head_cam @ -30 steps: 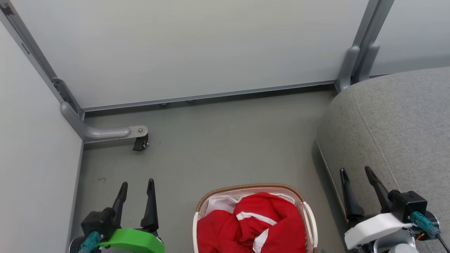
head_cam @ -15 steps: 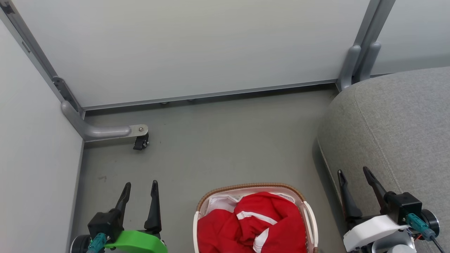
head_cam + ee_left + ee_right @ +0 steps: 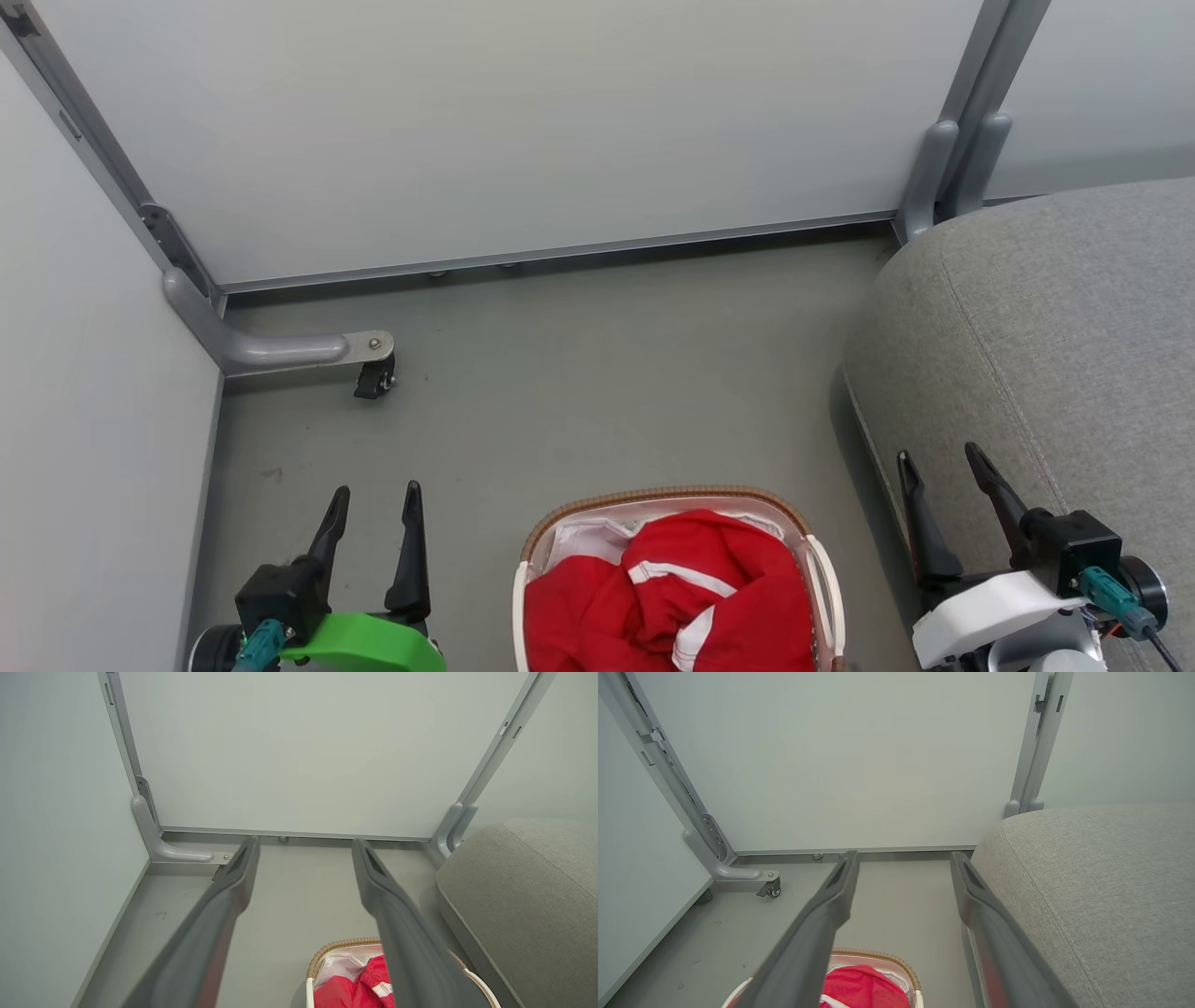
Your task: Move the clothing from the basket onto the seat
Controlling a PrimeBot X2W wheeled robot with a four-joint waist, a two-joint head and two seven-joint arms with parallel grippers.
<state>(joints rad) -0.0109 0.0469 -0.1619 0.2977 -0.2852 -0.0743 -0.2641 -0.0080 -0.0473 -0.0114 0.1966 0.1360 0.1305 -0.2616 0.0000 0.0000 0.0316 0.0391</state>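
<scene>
Markings: the clothing (image 3: pixel 672 597) is bright red with white stripes; its folds hide everything else on the fabric.

Containers: the basket (image 3: pixel 653 499) stands on the grey floor (image 3: pixel 579 373), near, between the two claws. It has a brown woven-look rim and white handles. The clothing lies bunched inside it and stays below the rim. A white liner (image 3: pixel 583 539) shows at the far left of the basket's inside, beside the red fabric.

Seat (image 3: pixel 1055 336): light grey, with stitched seams, at the right of the scene, just beside the basket.

Left claw (image 3: pixel 375 488): wide apart, holding nothing, over bare floor to the left of the basket and apart from it.

Right claw (image 3: pixel 938 454): wide apart, holding nothing, at the seat's left flank, to the right of the basket. Whether it touches the seat cannot be told.

Surroundings: pale wall panels (image 3: pixel 523 121) in grey frames close off the far and left sides. A black caster (image 3: pixel 375 378) sits under a frame foot at the far left.

Hidden or cut off: the head view's bottom edge cuts the near part of the basket and clothing. In the left wrist view a finger covers the basket's right side. The seat runs out of frame at the right.
</scene>
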